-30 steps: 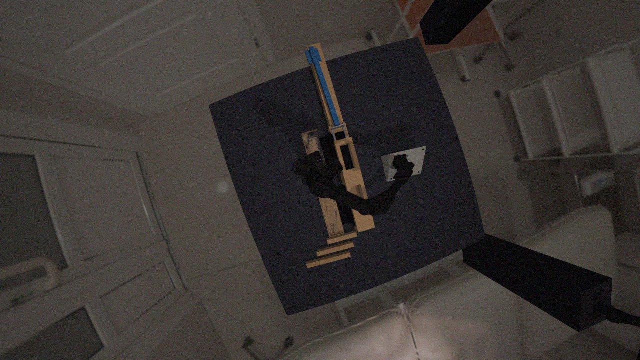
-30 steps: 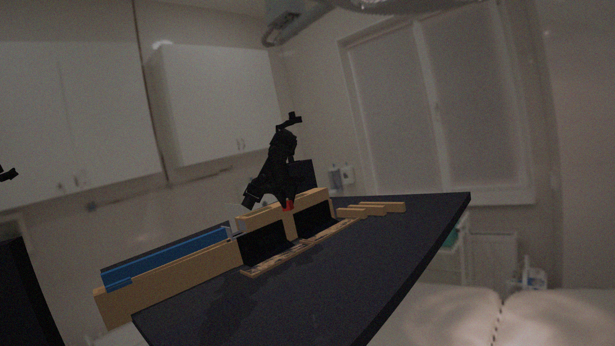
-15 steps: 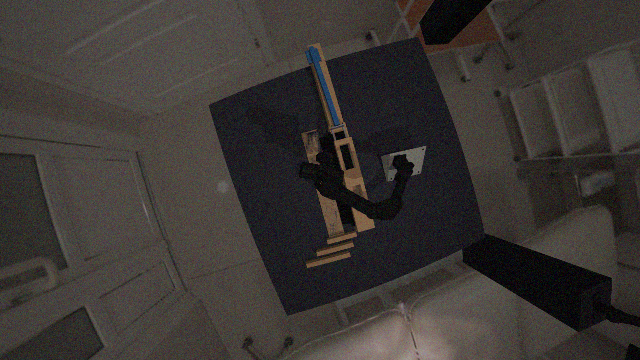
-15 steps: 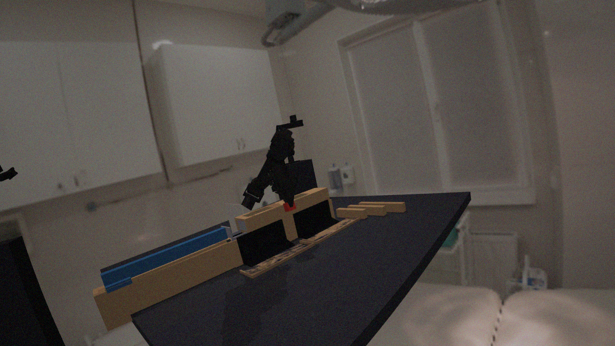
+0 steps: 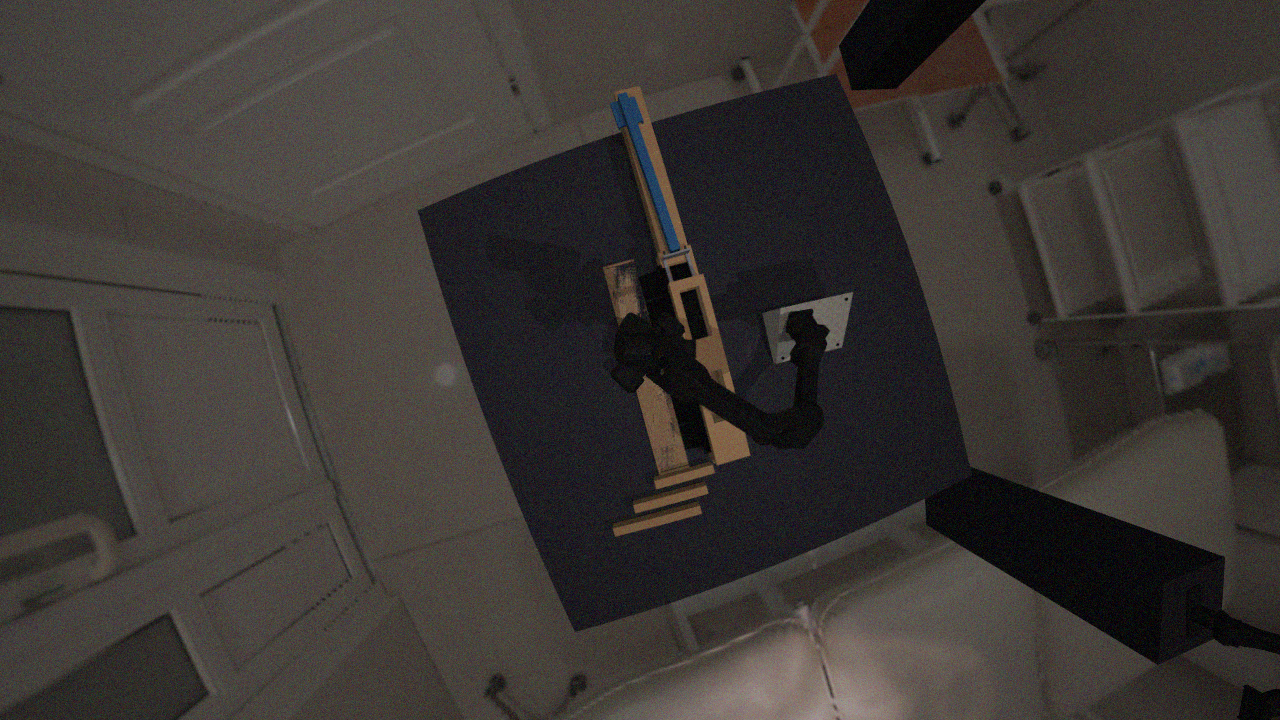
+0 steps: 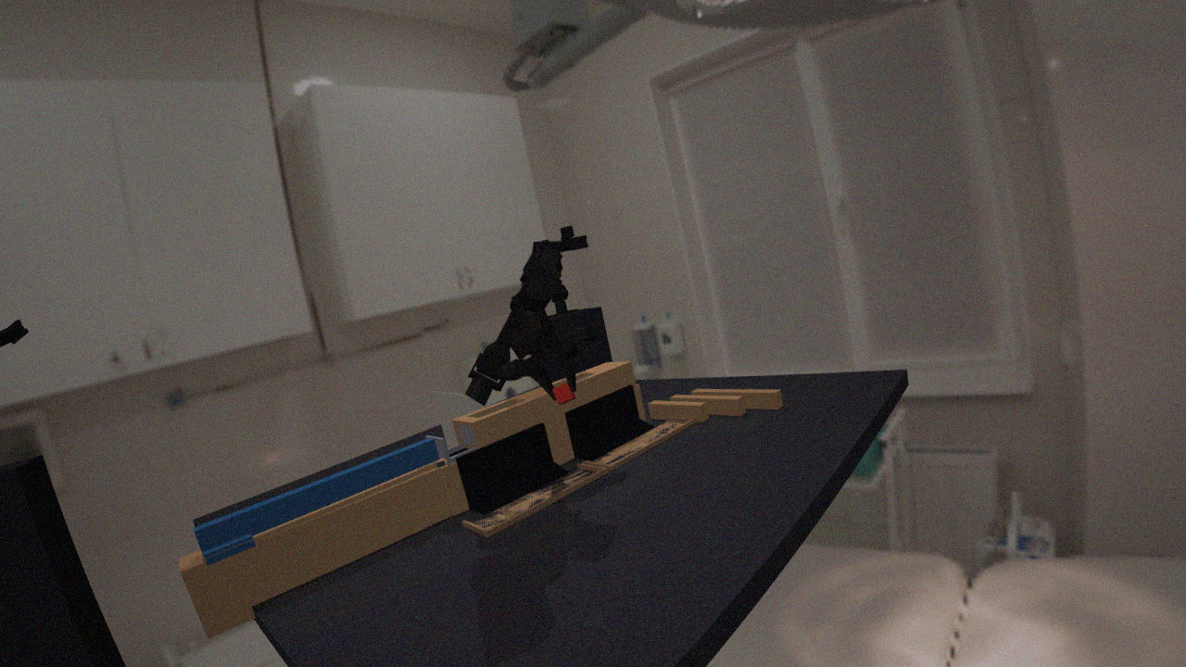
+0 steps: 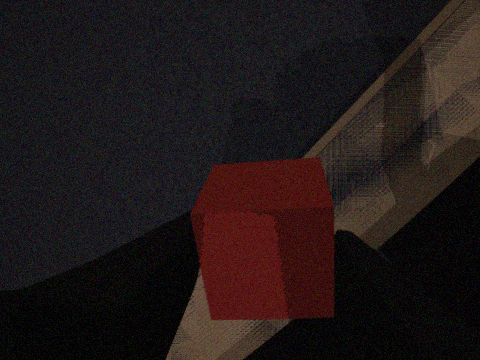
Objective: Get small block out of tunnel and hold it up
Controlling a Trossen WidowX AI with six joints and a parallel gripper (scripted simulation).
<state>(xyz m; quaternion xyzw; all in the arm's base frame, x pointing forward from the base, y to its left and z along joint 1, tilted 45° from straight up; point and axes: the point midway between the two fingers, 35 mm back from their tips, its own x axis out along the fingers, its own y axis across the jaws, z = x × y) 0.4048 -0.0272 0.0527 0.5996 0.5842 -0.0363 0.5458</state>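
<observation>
Red, the block (image 6: 563,394) (image 7: 250,265) is nearest in the wrist view, clamped between the two dark fingers of the gripper (image 5: 629,367) (image 6: 561,391) (image 7: 267,245). The jaws are closed on its opposite sides. Beyond and below it are a panel (image 5: 664,425) (image 6: 510,512) (image 7: 357,175) and the dark table (image 5: 537,402) (image 6: 704,531) (image 7: 100,100).

In the exterior view, the blue bar (image 5: 656,189) (image 6: 323,491), probably the handle, lies along a wooden trough (image 5: 664,161) (image 6: 332,531) in the foreground. Next comes the pale end of the cage (image 5: 676,252) (image 6: 450,448), at the mouth of the wooden tunnel (image 5: 729,438) (image 6: 560,444). The block appears in front of the tunnel's upper part, outside it and off the table; its exact height cannot be told. Three rods (image 5: 670,497) (image 6: 709,405) lie farther off, past the tunnel's other end.

Extraction is therefore complete, and lifting is at least well begun. What remains, in all likelihood, is to raise the block a little more, or simply hold it steady; a knock against the tunnel's edge could loosen it.
</observation>
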